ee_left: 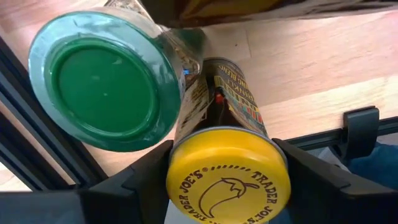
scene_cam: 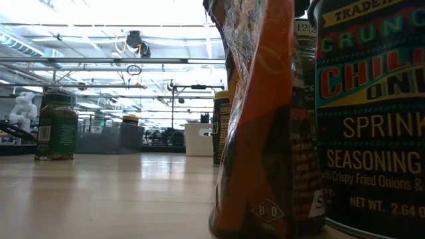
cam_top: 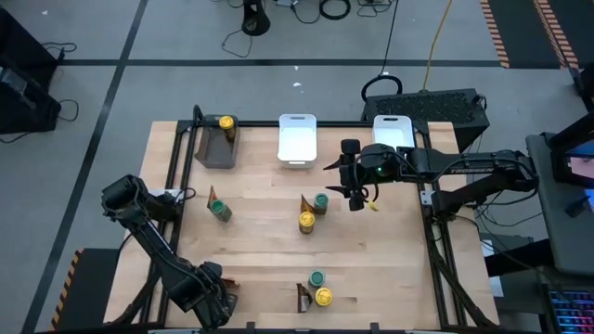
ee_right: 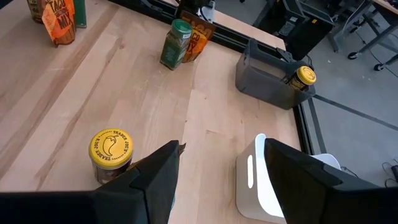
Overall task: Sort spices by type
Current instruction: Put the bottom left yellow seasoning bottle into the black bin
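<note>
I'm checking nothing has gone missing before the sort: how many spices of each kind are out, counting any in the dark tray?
Yellow-lidded jars: 4, one of them in the dark tray
Green-lidded jars: 4
Brown-orange packets: 4
Total: 12

Even overhead lighting; the wooden table [cam_top: 269, 232] shows only soft, short shadows. In the low view, bright ceiling lights wash out the background, and the nearest packet [scene_cam: 259, 119] is blurred. Wrist views remain fairly sharp.
</note>
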Available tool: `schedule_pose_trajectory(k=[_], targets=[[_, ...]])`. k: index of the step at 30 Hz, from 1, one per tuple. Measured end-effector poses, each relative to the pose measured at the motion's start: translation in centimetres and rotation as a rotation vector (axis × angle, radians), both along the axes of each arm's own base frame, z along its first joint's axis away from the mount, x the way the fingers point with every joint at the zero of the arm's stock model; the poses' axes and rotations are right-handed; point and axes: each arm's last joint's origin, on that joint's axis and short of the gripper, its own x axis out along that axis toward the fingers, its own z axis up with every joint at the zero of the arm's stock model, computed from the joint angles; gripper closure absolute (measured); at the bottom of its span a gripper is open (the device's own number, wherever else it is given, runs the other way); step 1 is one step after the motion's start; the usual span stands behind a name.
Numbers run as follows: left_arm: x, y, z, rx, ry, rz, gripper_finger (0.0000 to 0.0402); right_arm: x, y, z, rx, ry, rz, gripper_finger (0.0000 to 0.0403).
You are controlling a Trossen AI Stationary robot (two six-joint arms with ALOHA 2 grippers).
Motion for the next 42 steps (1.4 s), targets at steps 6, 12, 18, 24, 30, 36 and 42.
schedule_pose_trajectory(k=[6,12,18,24,30,36,42], targets=[[0.1,-0.2,0.1,-0.022,-0.029,-0.050,0.0160,0.0,0.0,0.0,0.000,0.000,0.000,0.0184],[0.4,-0.2,2.0,-0.053,-0.146,-0.111,0.0160,0.0,0.0,0.0,0.000,0.002,0.000,0.0184],[0.2,0.8,4.9,-0.019,-0.341,-0.151,0.0160,0.0,0.0,0.0,-0.001,0.003,0.000,0.0184],[-0.2,3.2,8.6,0.030,-0.562,-0.174,0.0160,0.0,0.0,0.0,-0.020,0.005,0.012,0.0184],[-0.8,7.7,12.8,0.157,-0.807,-0.122,0.0160,0.0,0.0,0.0,-0.023,0.005,0.013,0.0184],[-1.0,13.7,15.6,0.296,-0.901,-0.109,0.0160,0.0,0.0,0.0,-0.023,0.004,0.013,0.0184],[-1.1,19.5,17.3,0.426,-0.932,-0.222,0.0160,0.0,0.0,0.0,0.000,-0.003,-0.001,0.0184]])
